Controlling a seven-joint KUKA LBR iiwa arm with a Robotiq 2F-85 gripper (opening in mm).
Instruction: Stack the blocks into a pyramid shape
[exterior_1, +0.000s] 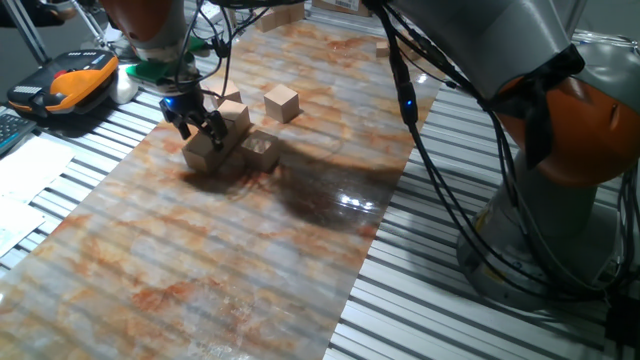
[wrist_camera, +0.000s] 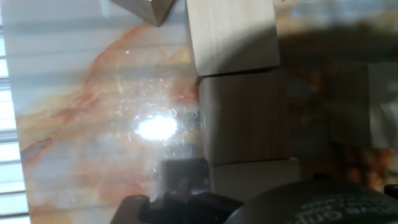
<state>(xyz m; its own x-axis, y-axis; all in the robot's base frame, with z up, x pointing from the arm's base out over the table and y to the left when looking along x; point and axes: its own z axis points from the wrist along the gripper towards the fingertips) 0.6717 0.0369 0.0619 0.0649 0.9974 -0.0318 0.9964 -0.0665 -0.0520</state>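
Note:
Several light-tan wooden blocks sit on the marbled mat (exterior_1: 200, 260). Five are bunched at the left: a row of three, one behind it (exterior_1: 236, 116) and one to the right (exterior_1: 262, 149). Another block (exterior_1: 282, 102) stands alone further back. My gripper (exterior_1: 200, 133) hangs right over the front-left block, open, its black fingers spread about a block's width at its top edges. In the hand view, blocks form a touching column (wrist_camera: 245, 115), (wrist_camera: 230, 34), (wrist_camera: 255, 177). A further block's corner (wrist_camera: 140, 9) shows at the top. A dark finger (wrist_camera: 180, 199) shows at the bottom.
An orange and black device (exterior_1: 70, 80) lies on the slatted table at the far left, beside papers (exterior_1: 30, 170). The arm's grey and orange base (exterior_1: 570, 150) and its cables (exterior_1: 440, 170) fill the right side. A small wooden piece (exterior_1: 383, 48) lies far back.

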